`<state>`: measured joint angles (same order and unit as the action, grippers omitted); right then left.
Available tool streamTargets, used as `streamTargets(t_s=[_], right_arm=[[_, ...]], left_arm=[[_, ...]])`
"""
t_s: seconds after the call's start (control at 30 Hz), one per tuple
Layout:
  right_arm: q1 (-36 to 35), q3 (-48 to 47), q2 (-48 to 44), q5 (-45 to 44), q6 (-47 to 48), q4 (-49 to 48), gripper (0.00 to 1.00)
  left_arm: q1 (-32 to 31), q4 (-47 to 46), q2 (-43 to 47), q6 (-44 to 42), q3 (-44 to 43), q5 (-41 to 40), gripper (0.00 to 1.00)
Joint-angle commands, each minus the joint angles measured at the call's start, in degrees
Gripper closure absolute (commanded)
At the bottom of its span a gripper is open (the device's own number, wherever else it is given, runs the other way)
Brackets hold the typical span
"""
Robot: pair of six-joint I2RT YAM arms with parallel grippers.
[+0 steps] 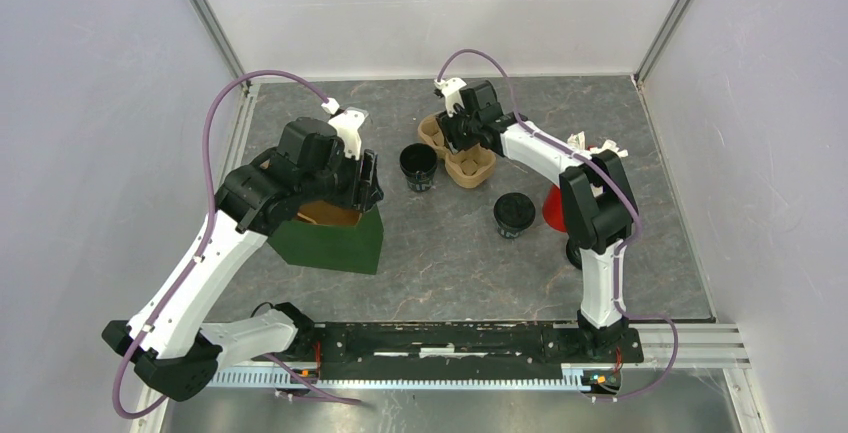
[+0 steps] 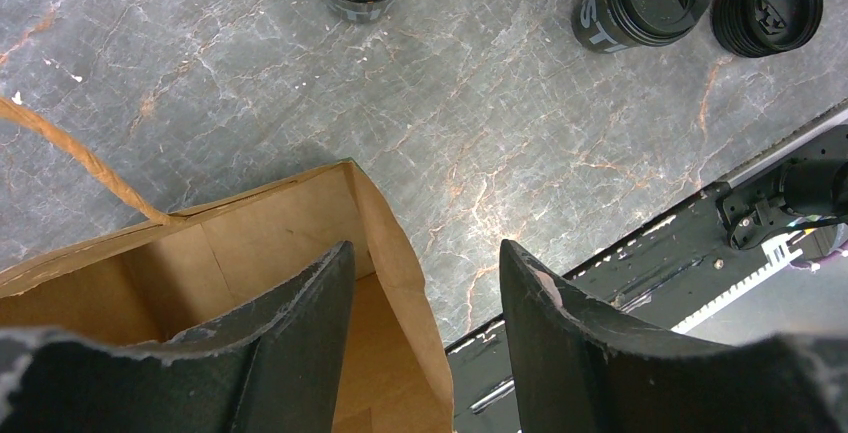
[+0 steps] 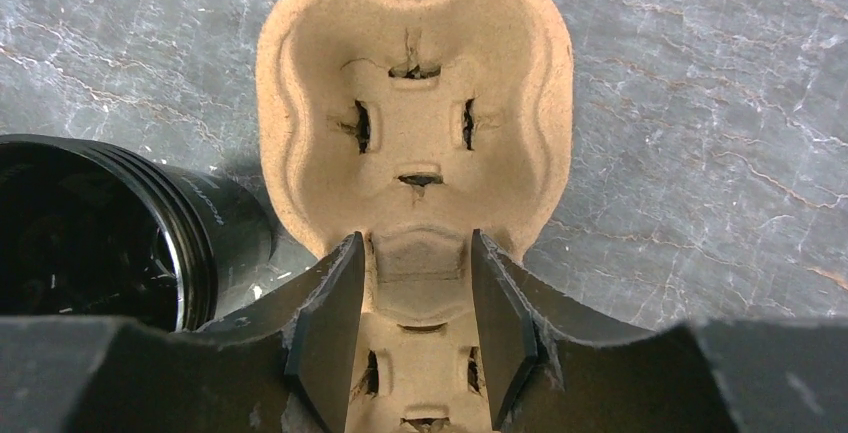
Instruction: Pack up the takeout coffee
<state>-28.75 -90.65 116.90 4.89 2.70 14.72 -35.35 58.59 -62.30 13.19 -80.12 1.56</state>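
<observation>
Left gripper (image 2: 425, 253) hangs over the paper bag (image 2: 270, 223), jaws standing wide. One finger is inside the mouth and one outside, and the side wall between them is untouched by either. Across from it, the right gripper (image 3: 416, 253) straddles the narrow waist of the pulp tray (image 3: 415, 103). Its fingers sit so tight to the ridge that I cannot tell if they're pinching it.

The takeout coffee (image 1: 513, 215), lid on, stands on the tabletop (image 1: 440, 263), well apart from both grippers, back toward the arm's base from the right one. Nobody's on it yet.

Trouble, I'd say: an open black cup (image 3: 90, 233) sits just beside one finger of the right gripper, so a dragged or swung tray could knock it over. And a pinch on one thin bag wall could fold the mouth shut or tip the bag.
</observation>
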Motion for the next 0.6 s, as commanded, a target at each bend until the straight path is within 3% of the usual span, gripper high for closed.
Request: streamTargets(t_s=[0.0,0.1,0.2,0.57], right_arm=[[0.19,-0.76,0.81,-0.87,-0.43,-0.59,0.51],[0.19,-0.32,0.75,-0.93,-0.59,-0.96,0.52],[0.19,-0.14,0.55,-0.96,-0.59,-0.96,0.59],[0.67,-2.16,-2.18,0.17,-0.76,-0.45,0.62]], left_arm=[[0.19,-1.59,0.97,-2.51,-1.79,-0.84,0.38],[0.20,-1.63,0.94,-2.47,-1.80,-0.81,0.38],[0.20,-1.63,0.82,-2.55,-1.56,-0.76,0.38],[0.19,-1.63,0.83,-2.64,-1.45,-0.96,0.38]])
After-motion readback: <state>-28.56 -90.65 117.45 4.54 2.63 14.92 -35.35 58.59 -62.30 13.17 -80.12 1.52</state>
